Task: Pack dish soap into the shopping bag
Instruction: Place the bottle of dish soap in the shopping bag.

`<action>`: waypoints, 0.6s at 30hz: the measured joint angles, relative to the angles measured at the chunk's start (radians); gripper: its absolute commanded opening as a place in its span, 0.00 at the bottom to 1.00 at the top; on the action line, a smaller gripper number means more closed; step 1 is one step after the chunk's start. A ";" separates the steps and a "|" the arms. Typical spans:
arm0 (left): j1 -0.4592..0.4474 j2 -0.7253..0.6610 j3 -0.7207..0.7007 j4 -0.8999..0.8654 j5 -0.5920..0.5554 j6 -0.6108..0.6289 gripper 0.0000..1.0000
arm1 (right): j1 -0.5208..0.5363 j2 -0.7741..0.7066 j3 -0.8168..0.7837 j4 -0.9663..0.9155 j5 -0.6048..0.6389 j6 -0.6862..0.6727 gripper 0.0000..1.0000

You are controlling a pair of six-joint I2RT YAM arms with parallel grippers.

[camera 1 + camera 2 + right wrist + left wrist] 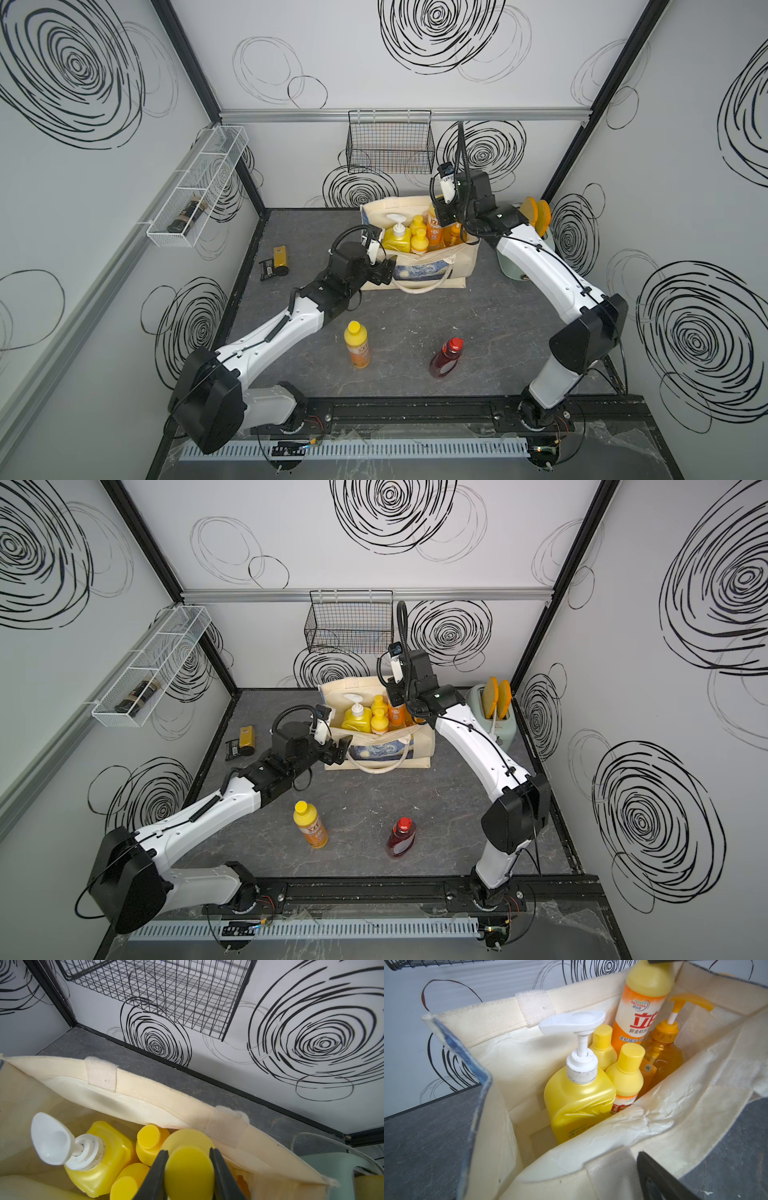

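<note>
Only my right wrist view shows the right gripper (188, 1150) clamping a yellow-capped bottle (189, 1174) in the shopping bag (145, 1095) (top views hide the grip); left gripper (384, 270) spread wide, empty, alongside the bag.

Black wire basket (390, 143) hung on back wall, beyond right jaws, higher up. Mint-green toaster (508, 728) with two orange slices (493, 696) set on grey bench (415, 316), right of right jaws. Two yellow-and-black packets (274, 262) laid left of left jaws, well apart. White wire rack (197, 187) mounted on left wall, dark jar (186, 216) laid inside.
</note>
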 measured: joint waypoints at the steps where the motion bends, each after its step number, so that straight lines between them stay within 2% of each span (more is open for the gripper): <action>1: 0.000 0.000 0.000 0.000 -0.001 0.000 0.94 | -0.002 0.006 0.000 -0.003 -0.002 0.001 0.15; 18: -0.006 -0.009 0.000 -0.007 -0.006 0.000 0.94 | -0.024 0.037 -0.067 0.047 -0.037 0.016 0.20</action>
